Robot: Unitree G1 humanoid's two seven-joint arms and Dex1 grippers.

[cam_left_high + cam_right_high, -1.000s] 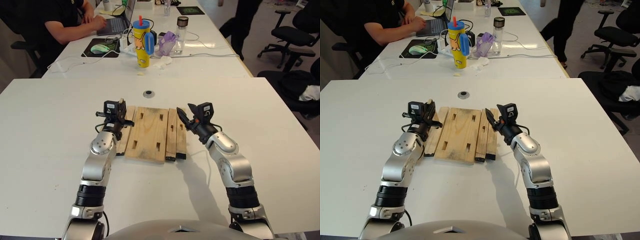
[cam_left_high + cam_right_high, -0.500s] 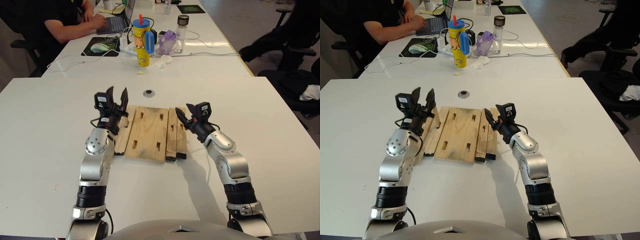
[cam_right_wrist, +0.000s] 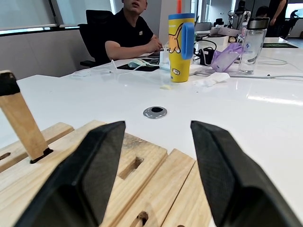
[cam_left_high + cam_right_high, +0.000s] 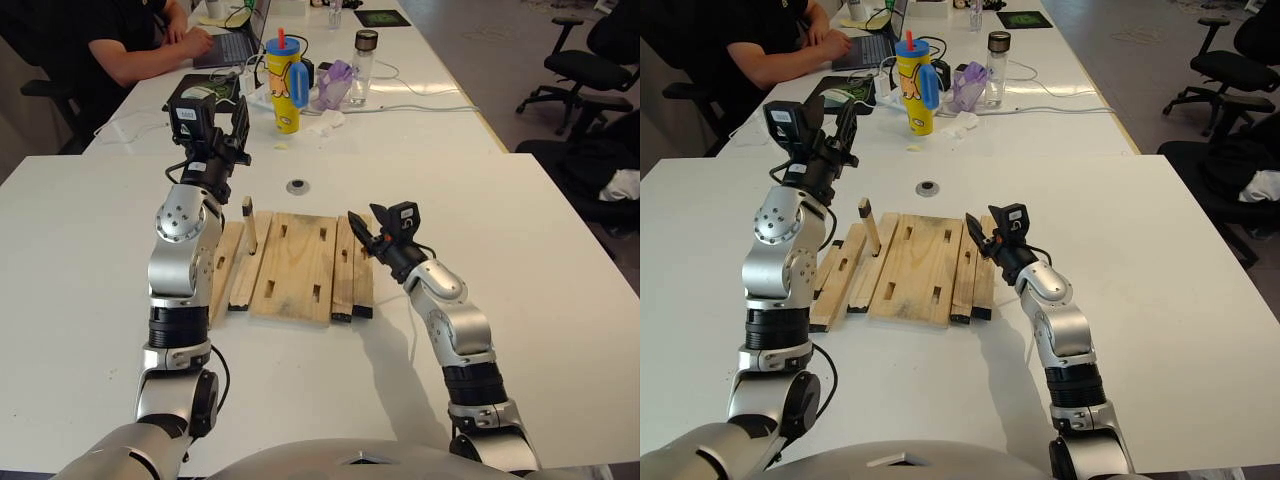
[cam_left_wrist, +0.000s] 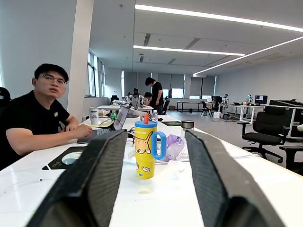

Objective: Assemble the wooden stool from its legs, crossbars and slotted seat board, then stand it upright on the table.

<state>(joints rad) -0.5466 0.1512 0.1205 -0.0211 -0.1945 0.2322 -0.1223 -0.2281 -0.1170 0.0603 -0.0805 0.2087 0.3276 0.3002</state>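
Observation:
The slotted seat board lies flat on the white table. Two dark-tipped legs lie side by side along its right edge. Flat wooden pieces lie along its left edge, and a short peg stands upright in a slot of one. My left gripper is raised high above the table's far left, open and holding nothing; its fingers frame the far desk. My right gripper hovers open just above the far ends of the legs, with the board below it.
A round cable grommet sits in the table just beyond the board. On the desk behind stand a yellow cup, a bottle and cables; a person works at a laptop there. Bare tabletop lies left, right and in front.
My left arm has risen from the wood at the board's left edge to well above the table, leaving the short peg standing upright. The right gripper has barely moved.

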